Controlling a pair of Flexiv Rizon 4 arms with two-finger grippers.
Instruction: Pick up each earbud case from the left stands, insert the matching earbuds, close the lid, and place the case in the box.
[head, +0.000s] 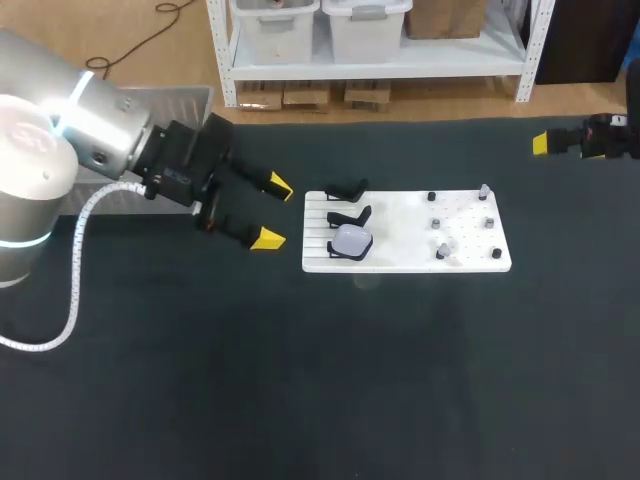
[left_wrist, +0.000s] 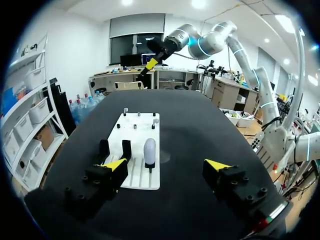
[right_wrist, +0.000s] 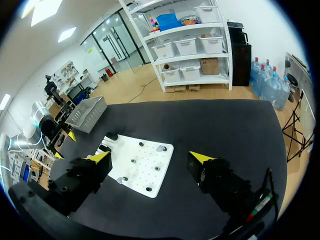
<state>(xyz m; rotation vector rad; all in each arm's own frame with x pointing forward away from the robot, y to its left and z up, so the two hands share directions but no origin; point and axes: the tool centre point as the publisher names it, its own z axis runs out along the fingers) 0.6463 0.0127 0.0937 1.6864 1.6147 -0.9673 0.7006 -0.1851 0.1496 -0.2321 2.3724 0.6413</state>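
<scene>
Black bench (head: 320, 380) carries one earbud case (head: 351, 240); left gripper (head: 273, 212), right gripper (right_wrist: 150, 157) both open; a skewed grasp may topple it.

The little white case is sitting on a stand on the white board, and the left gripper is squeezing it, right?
Not quite. The little white case does sit on a stand on the white board, but the left gripper is not squeezing it. The head view shows that gripper open, beside the board and apart from the case.
</scene>
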